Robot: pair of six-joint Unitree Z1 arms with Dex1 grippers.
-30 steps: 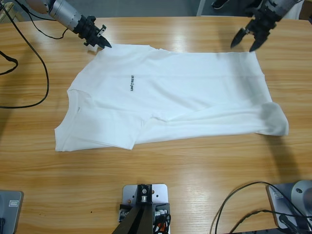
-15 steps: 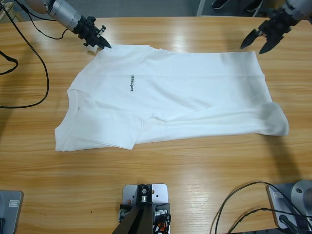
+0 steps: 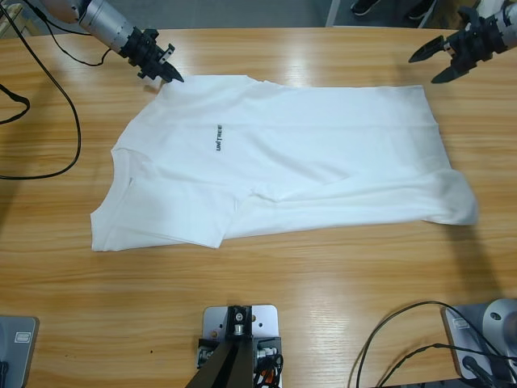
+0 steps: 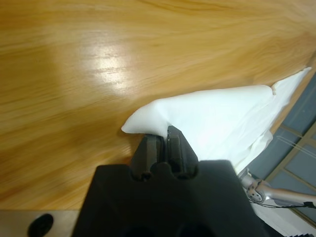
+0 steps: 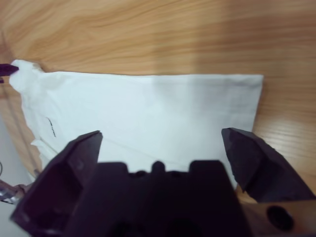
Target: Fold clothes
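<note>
High view: white T-shirt [image 3: 283,158] lies spread flat on the wooden counter [image 3: 266,291], neck end toward the pic's left, hem toward the right, small dark chest lettering [image 3: 219,138] facing up. One sleeve is folded under along the lower left edge, w/ a rumpled bulge at the lower right hem corner. Left gripper [image 3: 166,71] comes in from the upper left corner, jaws together at the shirt's upper left sleeve tip. Right gripper [image 3: 443,58] hangs at the upper right, apart from the shirt's hem corner, jaws spread wide, nothing between them. Black cables [image 3: 73,121] loop on the counter at the far left and bottom right. Left wrist view: left gripper [image 4: 161,143] has its jaws closed tight on the rounded tip of the T-shirt [image 4: 222,118], cloth trailing away over the counter [image 4: 98,59]. Right wrist view: right gripper [image 5: 163,140] has its jaws wide apart & empty, above the T-shirt [image 5: 143,106], whose straight hem edge and corner lie flat on the counter [image 5: 148,34]; chest lettering [image 5: 49,126] shows small at left.
</note>
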